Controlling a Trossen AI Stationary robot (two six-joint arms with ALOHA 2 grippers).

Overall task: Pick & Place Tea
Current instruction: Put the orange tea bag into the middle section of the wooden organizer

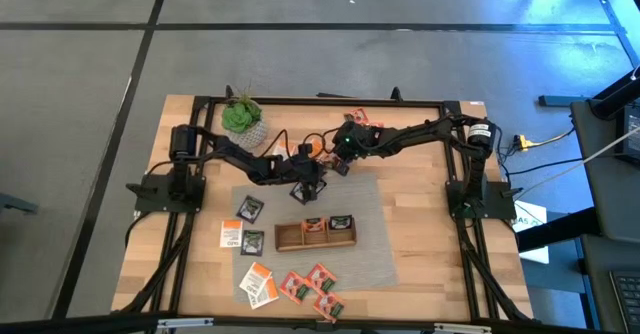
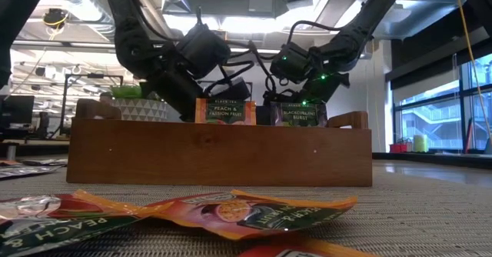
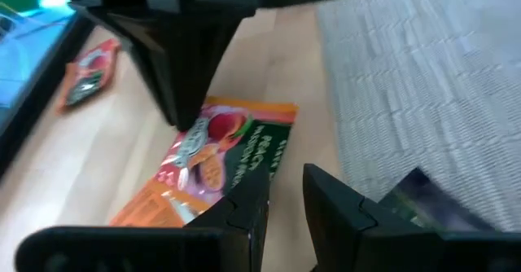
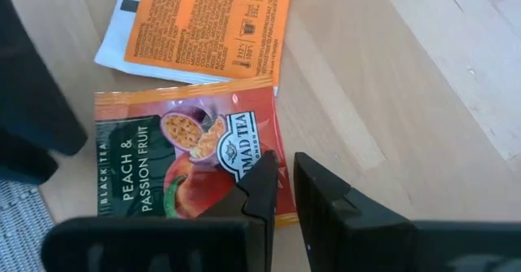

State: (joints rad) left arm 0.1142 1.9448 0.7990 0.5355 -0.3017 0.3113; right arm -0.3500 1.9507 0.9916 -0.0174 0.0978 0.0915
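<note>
Both hands hang close together over the far middle of the bench (image 1: 420, 224), beyond the wooden tray (image 1: 315, 234). The left hand (image 3: 285, 192) has its fingers nearly together with a thin gap between them and nothing in it; just past its fingertips an orange peach sachet (image 3: 216, 162) lies flat on the bare wood, and beyond that another small red-orange sachet (image 3: 88, 75) lies apart near the bench edge. The right hand (image 4: 283, 182) also has its fingers almost closed, holding nothing; right under and ahead of its tips lies a red peach and passion fruit sachet (image 4: 175, 162), with a white-and-orange sachet (image 4: 203, 28) partly under its far edge. From above, the rest of the tea lies on the near side of the hands: dark sachets (image 1: 248, 224) and two standing in the tray, and a cluster of red ones (image 1: 310, 289) with white-and-orange ones (image 1: 258, 284) near the front edge. A potted plant (image 1: 243, 119) stands beside the left arm
</note>
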